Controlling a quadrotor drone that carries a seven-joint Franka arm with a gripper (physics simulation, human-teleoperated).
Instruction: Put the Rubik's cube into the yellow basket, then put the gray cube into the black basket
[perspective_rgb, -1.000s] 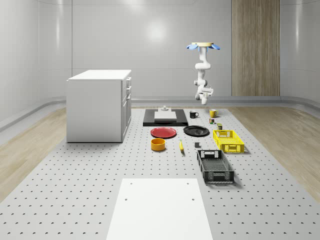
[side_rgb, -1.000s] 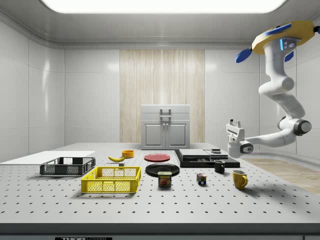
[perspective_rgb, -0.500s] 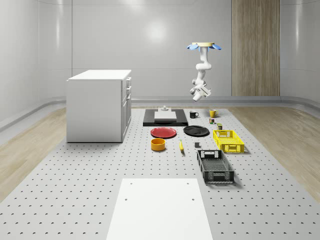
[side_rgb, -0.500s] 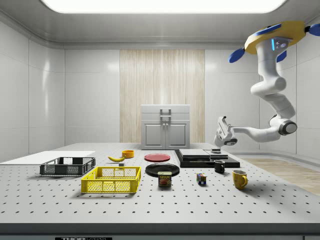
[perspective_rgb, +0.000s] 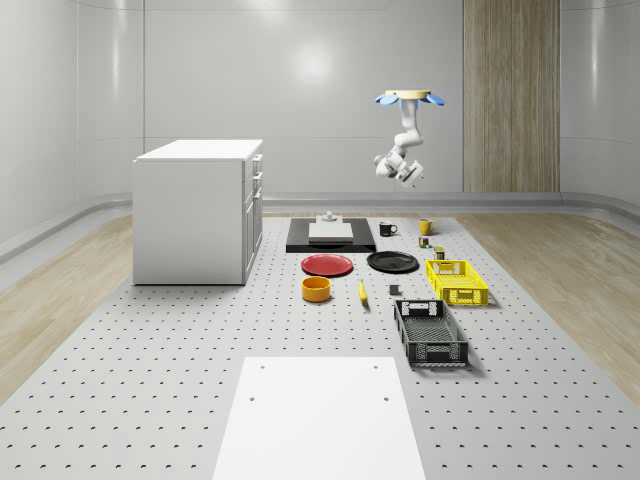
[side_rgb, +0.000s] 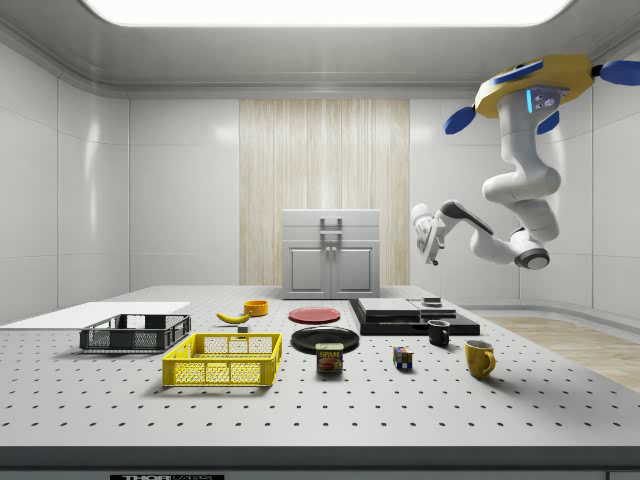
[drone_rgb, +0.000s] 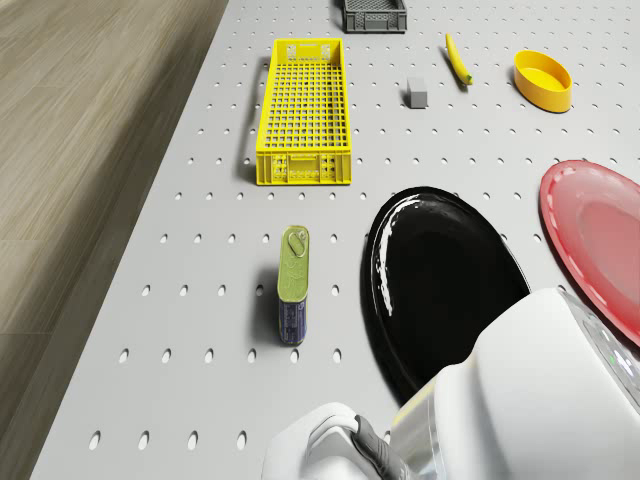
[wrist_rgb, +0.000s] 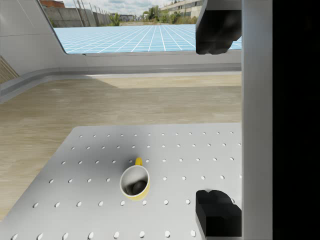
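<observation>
Fingers (wrist_rgb: 216, 30) stand wide apart with nothing between them; the gripper (side_rgb: 428, 232) hangs high in the air, and beyond it in the wrist view sits the yellow mug (wrist_rgb: 135, 182); the drone (side_rgb: 535, 85) hovers well above the table's (perspective_rgb: 150, 380) far end. On the table in the side view, the Rubik's cube (side_rgb: 402, 357) rests at about 3 o'clock from the yellow basket (side_rgb: 225, 359), past the tin (side_rgb: 329, 358); the black basket (side_rgb: 135, 332) lies at that basket's 10 o'clock; the gray cube (drone_rgb: 417, 94) sits just beside the yellow basket.
</observation>
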